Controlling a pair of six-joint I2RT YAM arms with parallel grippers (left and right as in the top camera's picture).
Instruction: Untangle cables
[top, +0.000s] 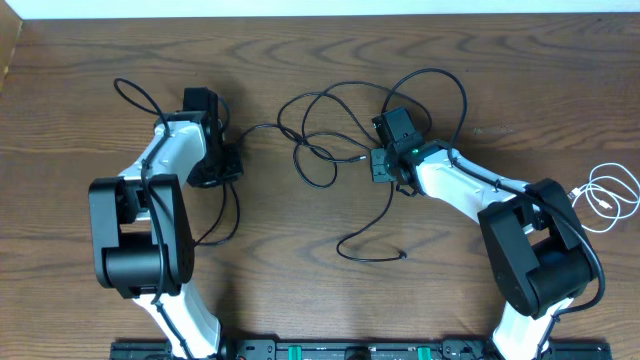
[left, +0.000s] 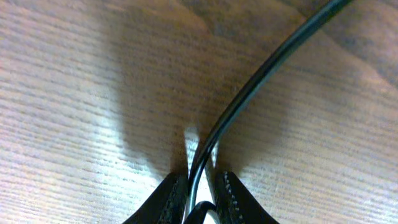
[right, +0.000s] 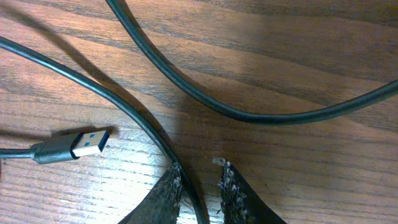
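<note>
Black cables (top: 320, 125) lie in loose overlapping loops mid-bench (top: 300, 60), between the two arms. One strand runs left to the left end effector (top: 215, 170), and another loop shows by that arm's far side. White cable (top: 605, 195) is coiled by itself at the right edge, well apart from the black ones.

Left end effector (left: 200, 180): fingers (left: 171, 196) close together, one black cable running between them and curving away up-right. Can't tell if it is pinched.

Right end effector (top: 383, 165) sits at the right side of the tangle. In the wrist view (right: 198, 167) the tips are narrowly apart, with a black cable passing down between them against the left finger (right: 169, 186). Can't tell if it is clamped. USB plug (right: 87, 143) lies flat on the bench just left of it, and another black strand arcs across ahead.
</note>
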